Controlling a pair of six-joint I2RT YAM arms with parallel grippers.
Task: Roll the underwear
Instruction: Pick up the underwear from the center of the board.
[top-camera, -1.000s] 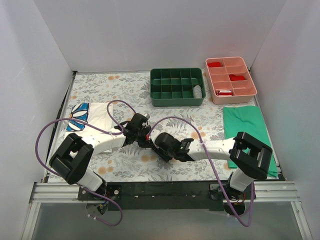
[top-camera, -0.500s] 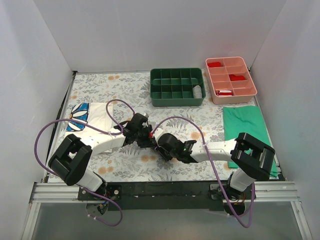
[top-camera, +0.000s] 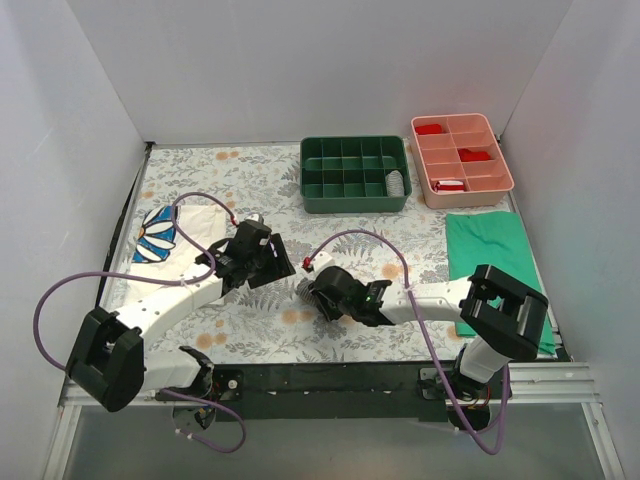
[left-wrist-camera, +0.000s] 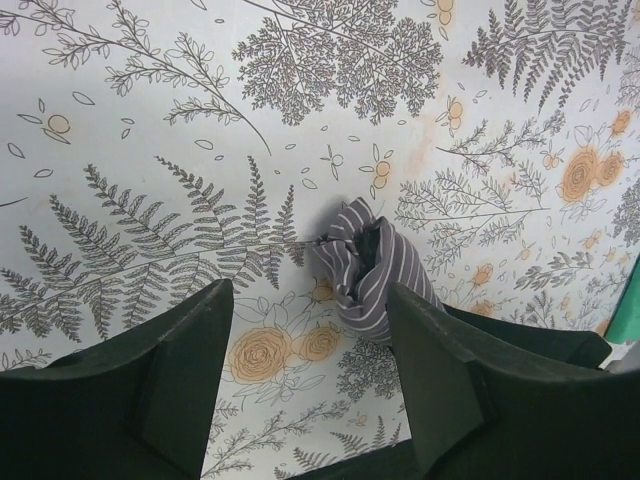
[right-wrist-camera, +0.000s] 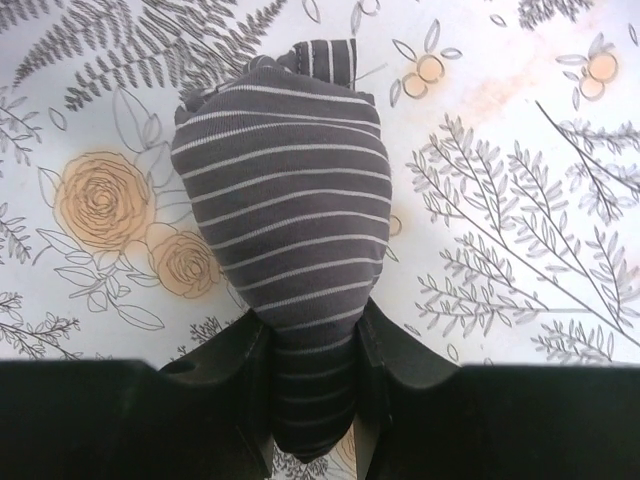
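Right hand (right-wrist-camera: 312, 345) pinching the rolled, grey-and-white striped cloth underwear (right-wrist-camera: 285, 200), bundle lying on fern-printed surface (right-wrist-camera: 520, 200). Left hand (left-wrist-camera: 305, 300) spread wide, bundle just beyond its fingers.

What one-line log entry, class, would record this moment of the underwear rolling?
underwear: bunched into tight striped bundle | right fingers: shut on underwear | left fingers: open, empty, apart from underwear
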